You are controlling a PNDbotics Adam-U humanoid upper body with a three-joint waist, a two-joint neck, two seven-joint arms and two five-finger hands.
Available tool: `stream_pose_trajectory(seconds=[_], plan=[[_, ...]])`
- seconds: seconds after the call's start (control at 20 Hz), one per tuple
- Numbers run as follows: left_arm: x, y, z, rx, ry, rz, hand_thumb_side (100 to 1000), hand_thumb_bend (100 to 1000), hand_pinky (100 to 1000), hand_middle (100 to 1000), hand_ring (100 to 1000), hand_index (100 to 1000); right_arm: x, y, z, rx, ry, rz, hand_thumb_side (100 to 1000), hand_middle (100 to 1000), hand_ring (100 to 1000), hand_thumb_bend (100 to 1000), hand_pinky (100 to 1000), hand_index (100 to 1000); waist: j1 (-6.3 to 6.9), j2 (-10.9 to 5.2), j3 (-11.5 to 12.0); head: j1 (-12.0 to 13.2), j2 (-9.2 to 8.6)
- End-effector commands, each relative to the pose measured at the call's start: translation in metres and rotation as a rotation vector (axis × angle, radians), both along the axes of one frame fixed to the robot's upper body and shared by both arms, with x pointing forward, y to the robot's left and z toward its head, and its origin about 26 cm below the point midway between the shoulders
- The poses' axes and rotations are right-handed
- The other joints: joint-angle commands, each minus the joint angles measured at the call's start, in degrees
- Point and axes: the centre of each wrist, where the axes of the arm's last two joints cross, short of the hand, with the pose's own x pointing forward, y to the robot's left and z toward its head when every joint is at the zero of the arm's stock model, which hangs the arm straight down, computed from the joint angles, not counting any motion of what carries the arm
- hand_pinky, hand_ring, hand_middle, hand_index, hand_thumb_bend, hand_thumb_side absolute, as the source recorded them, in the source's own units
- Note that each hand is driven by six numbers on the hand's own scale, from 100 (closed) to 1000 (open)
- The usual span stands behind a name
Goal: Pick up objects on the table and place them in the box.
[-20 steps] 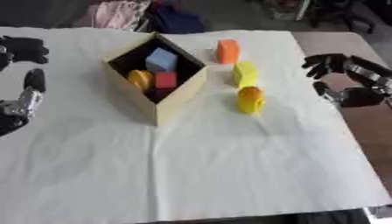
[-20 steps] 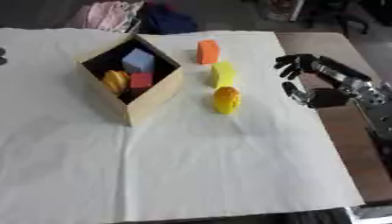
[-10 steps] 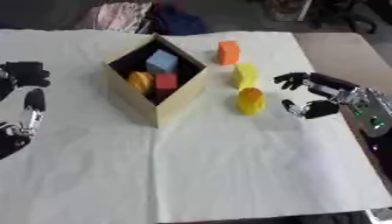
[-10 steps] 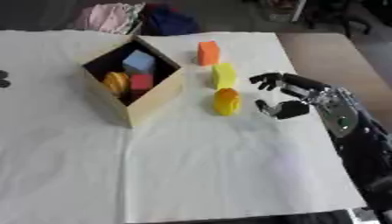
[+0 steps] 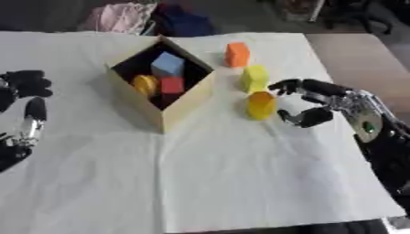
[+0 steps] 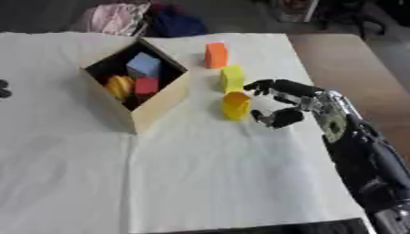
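Three blocks outside the box: an orange block (image 5: 236, 54) farthest from me, a yellow block (image 5: 255, 78) nearer, and a yellow cylinder (image 5: 260, 105) nearest, in a rough line on the white cloth (image 5: 240, 173) to the right of the box.
Box: the box (image 5: 178, 114) is open-topped, pale wood, dark inside, turned corner-on to me; it stands on the cloth left of the three loose pieces.
Inside the box: I see a light blue block (image 5: 167, 64), a red block (image 5: 172, 85) and a rounded yellow-orange piece (image 5: 145, 85); its exact shape I cannot make out against the dark interior.
Right hand: my right hand (image 5: 310, 101) is just beside the yellow cylinder on its right, fingers above and thumb below, spread apart in a wide curl facing the cylinder; I see a gap and cannot say it touches.
Left hand: my left hand (image 5: 25, 91) sits at the left edge, well apart from the box, partly cut off by the frame; I cannot tell how its fingers stand.
In the way: nothing lies between the right hand and the cylinder; the yellow block stands near, just beyond it.
Surroundings: the desk (image 5: 352, 55) shows bare brown beyond the cloth's right edge; pink and dark blue cloth (image 5: 152, 18) is heaped past the far edge.
Cut off: my right forearm runs out at the lower right corner.
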Motion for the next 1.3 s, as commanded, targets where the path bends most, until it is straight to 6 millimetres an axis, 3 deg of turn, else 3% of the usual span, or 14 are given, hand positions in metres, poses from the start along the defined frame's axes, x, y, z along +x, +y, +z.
stream_pose_trajectory(seconds=[0.05, 0.3, 0.5, 0.55, 0.65, 0.8, 1.05, 1.3], plan=[[-0.001, -0.002, 0.007, 0.011, -0.023, -0.01, 497, 100, 813, 680, 697, 832, 0.005, 0.005, 0.017, -0.036, -0.053, 0.038, 532, 886, 846, 100, 825, 998, 0.83, -0.8, 0.1, -0.4, -0.63], [-0.001, -0.004, 0.006, 0.007, -0.015, -0.013, 502, 100, 813, 679, 696, 832, 0.007, 0.017, 0.014, -0.063, -0.046, 0.082, 496, 821, 826, 100, 823, 959, 0.82, -0.74, 0.3, -0.7, -0.63], [-0.001, -0.004, 0.005, 0.003, -0.01, -0.014, 499, 100, 812, 678, 695, 832, 0.007, 0.022, 0.013, -0.061, -0.045, 0.123, 183, 709, 790, 100, 801, 807, 0.81, -0.76, 0.4, -0.7, -0.63], [-0.001, -0.005, 0.005, 0.002, -0.008, -0.014, 499, 100, 812, 678, 695, 832, 0.007, 0.023, 0.013, -0.045, -0.052, 0.133, 207, 658, 772, 100, 789, 725, 0.8, -0.78, 0.4, -0.8, -0.62], [-0.001, -0.005, 0.004, 0.0, -0.004, -0.015, 498, 100, 812, 677, 695, 832, 0.007, 0.025, 0.016, 0.008, -0.076, 0.148, 162, 569, 732, 100, 761, 586, 0.8, -0.82, 0.3, -0.8, -0.63], [-0.001, -0.006, 0.004, -0.004, 0.001, -0.016, 498, 100, 812, 677, 694, 832, 0.007, 0.027, 0.023, 0.132, -0.14, 0.16, 152, 484, 672, 100, 720, 464, 0.8, -0.87, 0.3, -0.8, -0.68], [-0.001, -0.008, 0.004, -0.015, 0.004, -0.023, 503, 100, 810, 672, 691, 830, 0.008, 0.032, 0.049, 0.281, -0.236, 0.185, 133, 478, 650, 100, 702, 417, 0.72, -0.99, 0.7, -1.1, -0.77], [0.002, -0.018, 0.007, -0.05, 0.003, -0.072, 521, 100, 809, 668, 687, 828, 0.012, 0.031, 0.094, 0.347, -0.327, 0.195, 100, 485, 651, 100, 706, 427, 0.47, -1.09, 3.0, -2.9, -1.24]])
